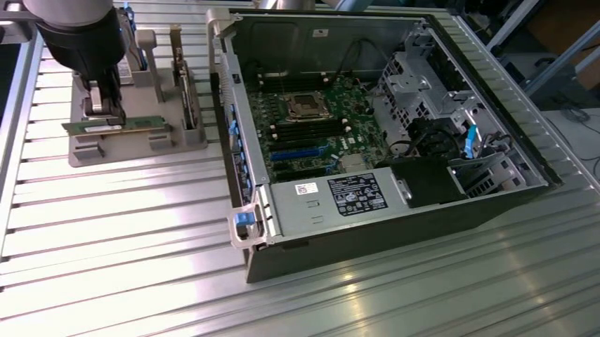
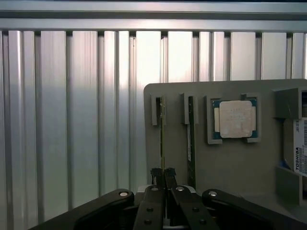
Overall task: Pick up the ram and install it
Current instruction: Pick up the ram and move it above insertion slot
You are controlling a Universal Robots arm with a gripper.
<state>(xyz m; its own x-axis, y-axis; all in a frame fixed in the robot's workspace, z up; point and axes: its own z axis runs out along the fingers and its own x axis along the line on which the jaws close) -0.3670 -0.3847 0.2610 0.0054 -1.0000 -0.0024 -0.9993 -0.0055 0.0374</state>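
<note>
Ribbed aluminium table (image 1: 112, 232) runs under everything. Toward the exterior view's right, an open computer case (image 1: 375, 242) lies on its side with the green motherboard (image 1: 314, 133) exposed. Close beside it, toward the exterior view's left, sits a grey holder (image 1: 140, 149) with slots and pockets for parts. The dark robot arm (image 1: 75, 35) stands directly over that holder. Its gripper (image 2: 162, 173) is pinched tight on the top edge of the ram (image 1: 140, 126), which stands on edge in its slot in the holder (I see no gap between stick and slot). In the wrist view a second stick (image 2: 190, 139) stands just beside it in the neighbouring slot. Next along, a square silver processor (image 2: 235, 119) lies flat in its pocket.
</note>
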